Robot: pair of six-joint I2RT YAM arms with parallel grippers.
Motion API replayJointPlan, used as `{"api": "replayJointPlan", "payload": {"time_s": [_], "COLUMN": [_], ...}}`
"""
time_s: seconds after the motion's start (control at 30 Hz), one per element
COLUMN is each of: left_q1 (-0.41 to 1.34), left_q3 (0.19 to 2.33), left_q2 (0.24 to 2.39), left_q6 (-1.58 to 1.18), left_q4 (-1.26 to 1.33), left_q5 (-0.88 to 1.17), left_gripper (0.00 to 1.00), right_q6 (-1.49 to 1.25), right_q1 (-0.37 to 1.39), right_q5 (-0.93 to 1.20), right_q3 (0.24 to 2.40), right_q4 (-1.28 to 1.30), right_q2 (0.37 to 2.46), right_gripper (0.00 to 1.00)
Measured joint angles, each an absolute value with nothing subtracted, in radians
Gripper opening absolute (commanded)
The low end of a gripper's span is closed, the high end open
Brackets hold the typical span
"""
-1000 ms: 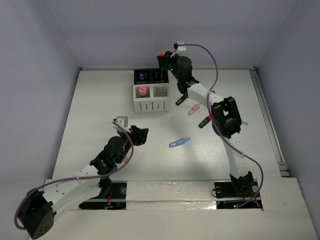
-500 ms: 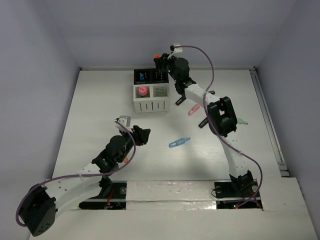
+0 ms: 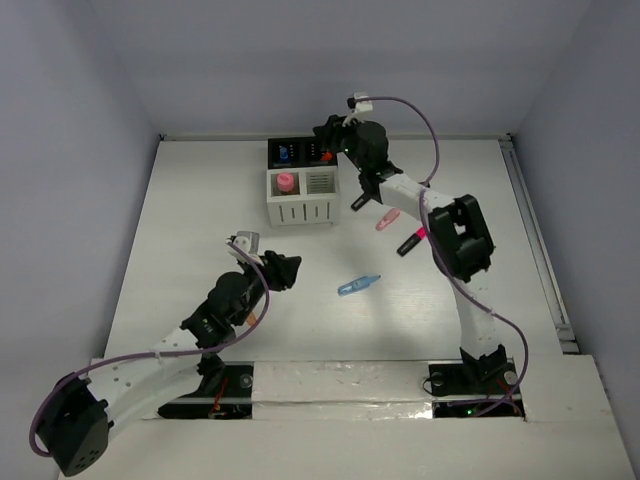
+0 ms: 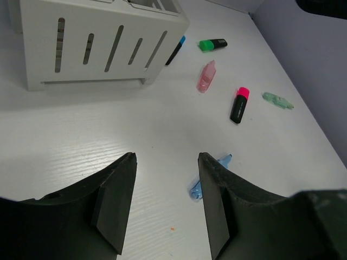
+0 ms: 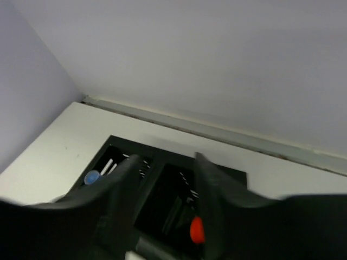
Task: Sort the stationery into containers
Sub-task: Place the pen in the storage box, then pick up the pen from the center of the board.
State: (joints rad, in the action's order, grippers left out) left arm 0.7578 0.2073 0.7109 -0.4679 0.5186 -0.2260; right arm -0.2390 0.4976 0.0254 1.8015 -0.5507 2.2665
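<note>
The containers (image 3: 300, 185) stand at the back of the table: two black cups behind, two white slotted cups in front. My right gripper (image 3: 325, 135) hovers open over the back right black cup (image 5: 184, 206), where an orange-capped highlighter (image 5: 197, 230) stands apart from the fingers. The back left black cup holds a blue-capped highlighter (image 5: 92, 177). A pink cap (image 3: 286, 183) shows in the front left white cup. My left gripper (image 4: 165, 203) hangs open and empty low over the table, with a pastel blue pen (image 4: 211, 176) lying partly hidden behind its right finger.
Loose on the table right of the containers lie a pink pen (image 4: 206, 77), a pink-capped highlighter (image 4: 239, 104), a green-capped highlighter (image 4: 212, 44), a pale green pen (image 4: 277, 100) and a blue-capped highlighter (image 4: 175, 50) a little clear of the white cup. The back wall is close behind the right gripper.
My right gripper carried the orange-capped highlighter over the back right black cup and opened; the highlighter now sits in that cup. The left arm has barely shifted.
</note>
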Motion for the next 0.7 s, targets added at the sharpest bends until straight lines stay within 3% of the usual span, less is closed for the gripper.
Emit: {"api": "replayJointPlan", "payload": {"time_s": [0.07,0.17,0.27,0.3,0.4,0.7], "left_q1": [0.758,0.758,0.758,0.758,0.758,0.758], "left_q3": [0.207,0.207,0.207,0.207,0.207,0.207], "left_q2": [0.696,0.663,0.632,0.623,0.604,0.558], "left_q6": [-0.468,-0.468,-0.468,-0.468,-0.468,-0.468], "left_q4": [0.517,0.51,0.506,0.505,0.504,0.479], "left_q5": [-0.222,-0.22,-0.218,-0.217,-0.216,-0.212], "left_gripper": [0.46,0.46,0.46,0.46,0.46,0.47], "right_q6": [-0.25,-0.271,-0.311,-0.328,-0.361,-0.443], "right_q1": [0.495,0.49,0.469,0.458,0.426,0.381], "right_q5": [-0.014,-0.092,-0.159,-0.175,-0.192,-0.203], "right_q3": [1.709,1.628,1.62,1.622,1.623,1.624], "right_q4": [-0.527,-0.444,-0.31,-0.257,-0.115,0.18], "right_q2": [2.175,2.056,1.991,1.984,2.002,2.167], "right_gripper": [0.3,0.28,0.44,0.66,0.88,0.81]}}
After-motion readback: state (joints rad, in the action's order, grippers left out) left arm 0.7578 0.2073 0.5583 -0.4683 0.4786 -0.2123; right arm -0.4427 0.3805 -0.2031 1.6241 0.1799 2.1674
